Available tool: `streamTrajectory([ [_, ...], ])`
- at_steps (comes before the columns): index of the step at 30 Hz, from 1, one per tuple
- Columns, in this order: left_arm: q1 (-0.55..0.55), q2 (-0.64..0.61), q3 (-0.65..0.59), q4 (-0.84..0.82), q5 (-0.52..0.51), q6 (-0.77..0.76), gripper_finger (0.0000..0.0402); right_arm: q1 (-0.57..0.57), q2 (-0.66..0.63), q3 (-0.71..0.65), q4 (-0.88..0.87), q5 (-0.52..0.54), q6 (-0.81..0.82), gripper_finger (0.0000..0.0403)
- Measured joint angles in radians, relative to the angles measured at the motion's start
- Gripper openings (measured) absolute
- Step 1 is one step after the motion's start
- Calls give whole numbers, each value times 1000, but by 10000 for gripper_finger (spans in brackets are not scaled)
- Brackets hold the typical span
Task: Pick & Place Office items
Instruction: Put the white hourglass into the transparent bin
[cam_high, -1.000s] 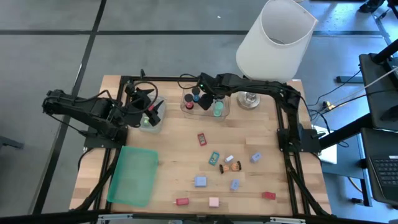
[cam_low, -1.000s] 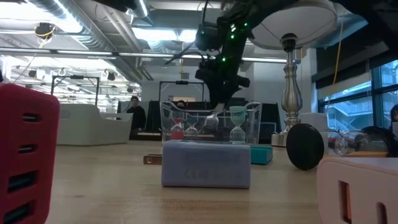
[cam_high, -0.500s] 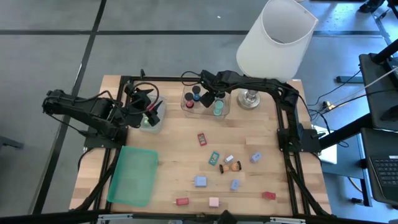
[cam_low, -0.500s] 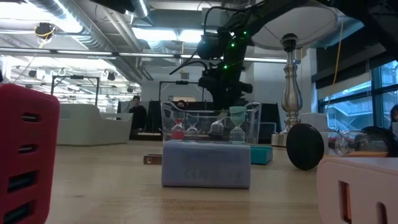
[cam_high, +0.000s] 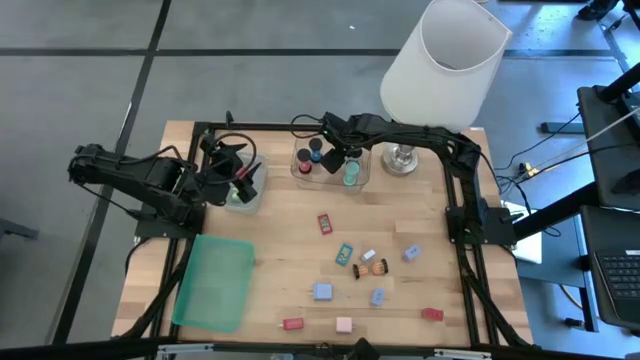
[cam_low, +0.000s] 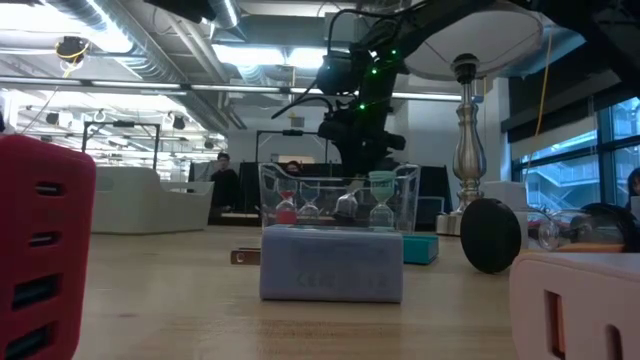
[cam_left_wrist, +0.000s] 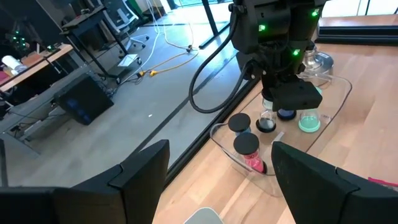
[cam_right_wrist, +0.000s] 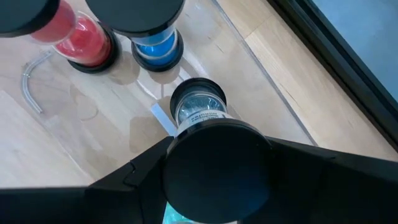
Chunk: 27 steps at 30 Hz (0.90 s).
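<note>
Landmark: the clear tray (cam_high: 305, 172) near the lamp (cam_high: 442, 60), at the table's far edge.
Right arm: reaches from the right side of the table (cam_high: 270, 260), past the lamp base, out over the clear tray, wrist bent downward.
Right gripper (cam_high: 338, 158): hangs just above the tray; the wrist view looks straight down past a black-capped cylinder (cam_right_wrist: 216, 167) lying between the two fingers. Whether the claw pinches it or merely frames it cannot be told.
Cylinders in the tray: a red one (cam_right_wrist: 81, 37), a blue one (cam_right_wrist: 153, 43) and a clear one (cam_right_wrist: 199, 109) stand upright under the gripper; a green one (cam_high: 351, 176) stands at the tray's lamp-side end.
Left arm: held high, well to the left of the tray, forearm pointing toward it.
Left gripper (cam_high: 240, 182): sits over a second small tray (cam_high: 243, 199) to the left of the landmark tray; claw spread wide, nothing between the fingers (cam_left_wrist: 143, 168).
Loose items: scattered on the table on the near side of the tray: a red block (cam_high: 324, 222) closest to it, then a teal piece (cam_high: 344, 254), blue blocks (cam_high: 322, 291), a pink block (cam_high: 344, 324) and red blocks (cam_high: 292, 324) farthest from it.
Green lid (cam_high: 213, 282): flat on the table, near side of the left gripper's tray.
</note>
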<state>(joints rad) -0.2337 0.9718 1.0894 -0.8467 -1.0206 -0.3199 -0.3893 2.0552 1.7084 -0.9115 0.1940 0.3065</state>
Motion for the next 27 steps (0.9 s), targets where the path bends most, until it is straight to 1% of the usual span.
streamTrajectory([
  [13,0,0,0,-4,6,0,281,0,2,-1,17,0,-1,223],
  [27,0,0,0,-27,6,-9,281,25,3,-1,22,7,-2,221],
])
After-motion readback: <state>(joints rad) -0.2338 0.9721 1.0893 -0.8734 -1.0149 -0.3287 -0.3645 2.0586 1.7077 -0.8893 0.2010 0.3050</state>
